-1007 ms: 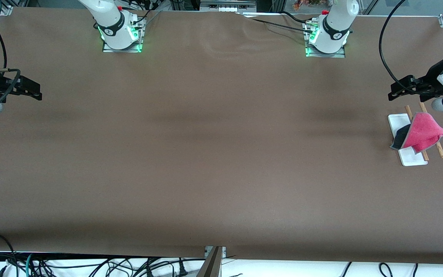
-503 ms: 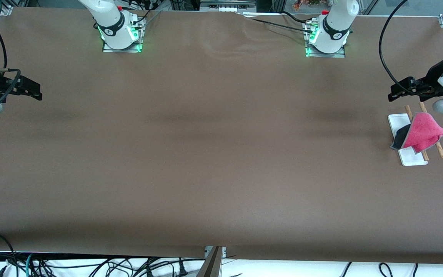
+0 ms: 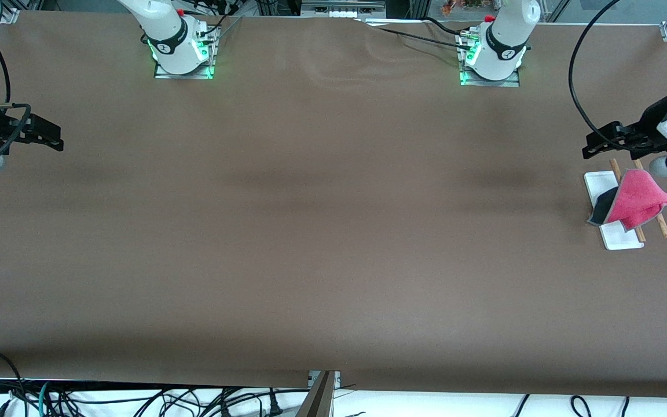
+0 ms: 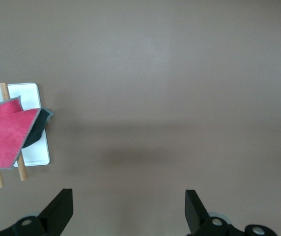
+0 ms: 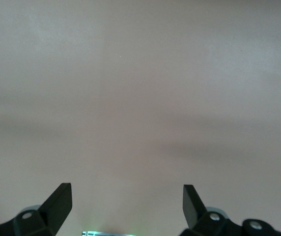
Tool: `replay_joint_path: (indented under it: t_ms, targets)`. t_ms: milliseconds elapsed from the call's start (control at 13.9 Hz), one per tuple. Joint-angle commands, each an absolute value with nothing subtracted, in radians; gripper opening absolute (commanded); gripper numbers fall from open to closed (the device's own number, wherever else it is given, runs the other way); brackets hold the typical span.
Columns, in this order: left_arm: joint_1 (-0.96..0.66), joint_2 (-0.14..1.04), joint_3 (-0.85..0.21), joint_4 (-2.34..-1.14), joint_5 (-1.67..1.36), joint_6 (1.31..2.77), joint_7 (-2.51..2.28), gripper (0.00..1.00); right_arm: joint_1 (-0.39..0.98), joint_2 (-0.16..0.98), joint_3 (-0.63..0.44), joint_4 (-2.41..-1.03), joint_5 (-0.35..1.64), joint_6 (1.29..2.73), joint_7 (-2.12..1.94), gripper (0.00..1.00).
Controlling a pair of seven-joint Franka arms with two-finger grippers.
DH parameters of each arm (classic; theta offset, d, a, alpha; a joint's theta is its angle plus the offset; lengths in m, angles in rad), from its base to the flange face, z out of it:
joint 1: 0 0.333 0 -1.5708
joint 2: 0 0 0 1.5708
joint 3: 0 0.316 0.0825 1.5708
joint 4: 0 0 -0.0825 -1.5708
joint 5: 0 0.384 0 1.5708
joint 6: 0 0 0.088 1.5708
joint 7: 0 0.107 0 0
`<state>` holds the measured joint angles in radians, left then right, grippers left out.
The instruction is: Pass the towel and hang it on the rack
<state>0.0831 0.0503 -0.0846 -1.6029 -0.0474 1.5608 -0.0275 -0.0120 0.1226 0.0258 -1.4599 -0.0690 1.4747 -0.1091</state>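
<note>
The right gripper (image 3: 55,142) hangs empty, fingers spread, over bare table (image 3: 310,231) well apart from the rack (image 3: 611,237). The towel (image 3: 634,200) drapes over the rack's rods, the left gripper (image 3: 588,145) spread wide high above and to one side of the rack

Brown table (image 3: 310,231), wide and plain, and the one thing standing on it is the rack (image 3: 600,184), white base flat on the surface at the left arm's end, far below the left gripper (image 3: 591,145) and off to its side, well apart from the right gripper (image 3: 55,141).
</note>
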Motion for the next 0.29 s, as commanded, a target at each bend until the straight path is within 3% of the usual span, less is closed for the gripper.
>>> replay_joint_path:
  t_ms: [0,216]
  targets:
    - [0.071,0.067,-0.087,-1.568,-0.023,1.523,-0.038,1.0,-0.017,0.117,0.029,-1.454,-0.055,1.466,-0.1,1.0]
    - [0.074,0.067,-0.087,-1.568,-0.021,1.529,-0.037,1.0,-0.015,0.117,0.029,-1.454,-0.054,1.466,-0.1,1.0]
